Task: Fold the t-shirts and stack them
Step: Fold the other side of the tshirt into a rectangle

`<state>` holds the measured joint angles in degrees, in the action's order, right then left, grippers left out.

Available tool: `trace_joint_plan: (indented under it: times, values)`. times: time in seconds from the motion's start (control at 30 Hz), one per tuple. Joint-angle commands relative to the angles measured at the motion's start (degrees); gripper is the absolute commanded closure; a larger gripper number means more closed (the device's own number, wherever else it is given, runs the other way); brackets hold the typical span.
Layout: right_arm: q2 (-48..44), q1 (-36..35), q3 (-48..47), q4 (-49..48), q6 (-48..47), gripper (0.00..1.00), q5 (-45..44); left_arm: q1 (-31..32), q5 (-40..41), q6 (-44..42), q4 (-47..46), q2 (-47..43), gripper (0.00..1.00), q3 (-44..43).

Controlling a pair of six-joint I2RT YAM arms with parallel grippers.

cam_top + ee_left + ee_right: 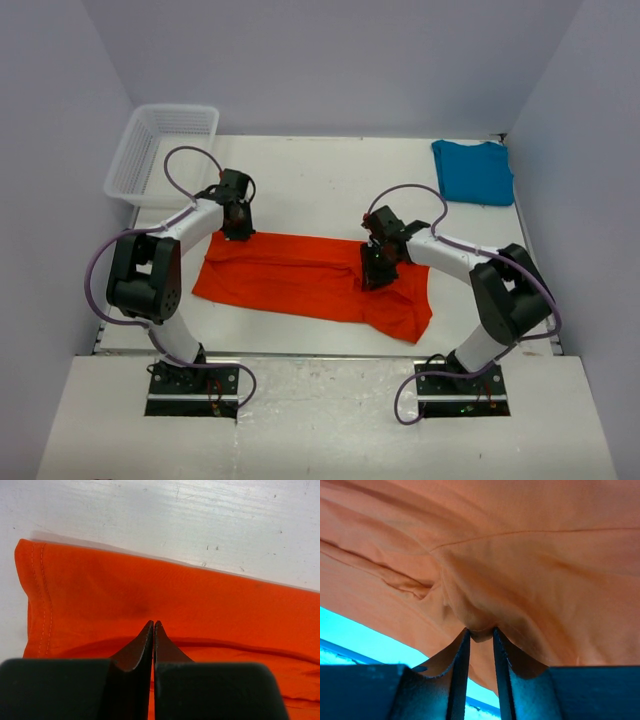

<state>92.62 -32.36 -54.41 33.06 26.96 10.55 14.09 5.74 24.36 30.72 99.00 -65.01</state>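
Observation:
The orange-red t-shirt [290, 275] lies folded into a long band across the middle of the table. My left gripper [237, 230] is at the band's far left corner. In the left wrist view its fingertips [153, 624] are pressed together over the cloth [210, 600], with no fold seen between them. My right gripper [372, 276] is over the right part of the band. In the right wrist view it [481, 632] pinches a small bunch of the orange cloth [530, 555]. The teal-blue t-shirt [473, 171] lies folded at the far right corner, away from both grippers.
A white mesh basket [160, 150] stands at the far left corner, just behind my left arm. Walls close the table at the back and both sides. White table [320, 185] lies between the orange shirt and the back wall.

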Motion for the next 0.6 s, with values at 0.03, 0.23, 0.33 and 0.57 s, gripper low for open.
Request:
trace_joint_plan:
  times: [0.03,0.23,0.33,0.57]
  values:
    - [1.4,-0.6,-1.7,-2.4,-0.5,0.74,1.2,0.5,-0.5,-1.4,-1.5,-0.6,1.0,0.3]
    - [2.3,-1.3,-2.7,-2.2,-0.4,0.91,1.1,0.4,-0.4,-1.5,-1.6,-0.8,1.0,0.6]
    - [1.8,-3.4,-3.8,-1.1,-0.3,1.0,0.5,0.4,-0.4,-1.4,-1.8,-1.0,1.0,0.9]
    - [0.8,-7.5,-5.5,0.3,1.3,1.0,0.7,0.4,-0.5,-1.4,-1.9,-1.2,1.0,1.3]
